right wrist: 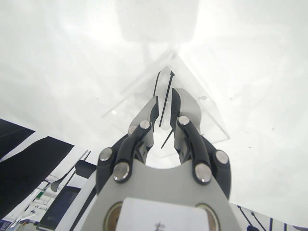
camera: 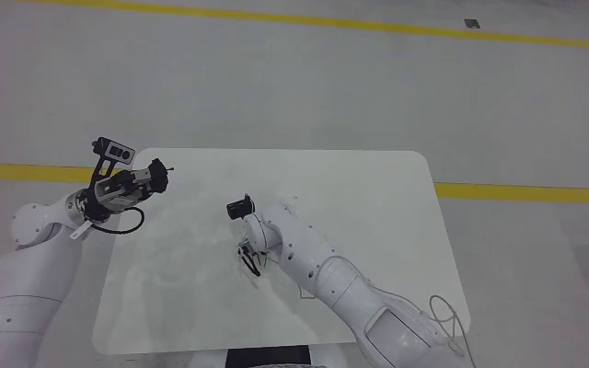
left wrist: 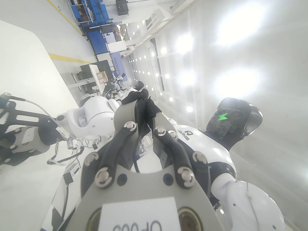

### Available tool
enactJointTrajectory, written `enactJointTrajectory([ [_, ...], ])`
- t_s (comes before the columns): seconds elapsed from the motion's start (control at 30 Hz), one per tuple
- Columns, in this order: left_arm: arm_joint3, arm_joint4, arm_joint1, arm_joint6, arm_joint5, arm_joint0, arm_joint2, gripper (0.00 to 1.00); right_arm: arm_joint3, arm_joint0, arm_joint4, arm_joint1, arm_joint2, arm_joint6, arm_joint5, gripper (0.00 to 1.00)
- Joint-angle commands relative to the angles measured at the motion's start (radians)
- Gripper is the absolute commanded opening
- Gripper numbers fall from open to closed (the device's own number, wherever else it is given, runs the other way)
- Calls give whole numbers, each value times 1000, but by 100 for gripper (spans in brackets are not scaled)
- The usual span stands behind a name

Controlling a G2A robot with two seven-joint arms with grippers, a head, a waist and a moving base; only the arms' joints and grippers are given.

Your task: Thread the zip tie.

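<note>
On the clear plate (right wrist: 211,121), near the middle of the table (camera: 368,212): 1 black zip tie (right wrist: 166,99) lies flat and straight. Its square head points away from the right wrist camera and its pointed tail runs back toward the wrist.

Right hand (right wrist: 165,94): released. The 2 ribbed fingers are parted and stand 1 on each side of the tie, roughly along its length. A sliver of light shows between the tie and each pad, so nothing is gripped. Seen from the top, this hand (camera: 248,260) points down at the table left of centre, with its arm coming in from the near right corner.

A 2nd thin dark strip (right wrist: 156,82), slightly curved, lies just beside the head end of the tie. It is partly hidden behind 1 finger (another tie or a reflection in the plate, cannot tell).

Left hand (left wrist: 142,99): clenched, with the dark-covered fingertips pressed together. A thin dark line runs down the seam between the fingers; I cannot tell what it is, or whether anything is held. From the top, this hand (camera: 158,175) is over the table's far left corner, lying roughly level and well apart from the right hand and the plate.
</note>
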Motion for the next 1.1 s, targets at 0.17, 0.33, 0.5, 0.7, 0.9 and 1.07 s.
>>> enactJointTrajectory([
  [0.17, 0, 0, 0, 0, 0, 0, 0, 0, 16, -7, -29, -13, 13, 1, 0, 16],
  [0.33, 0, 0, 0, 0, 0, 0, 0, 0, 25, -9, -47, -21, 18, 5, 0, 0],
  [0.5, 0, 0, 0, 0, 0, 0, 0, 0, 27, -10, -72, -29, 24, 9, 0, 0],
  [0.7, 0, 0, 0, 0, 0, 0, 0, 0, -21, -18, -107, -30, 46, 40, 0, 0],
  [0.9, 0, 0, 0, 0, 0, 0, 0, 0, -157, -61, -65, -4, 123, 83, -76, 0],
  [1.07, 0, 0, 0, 0, 0, 0, 0, 0, -310, -136, -3, 31, 238, 90, -151, 0],
])
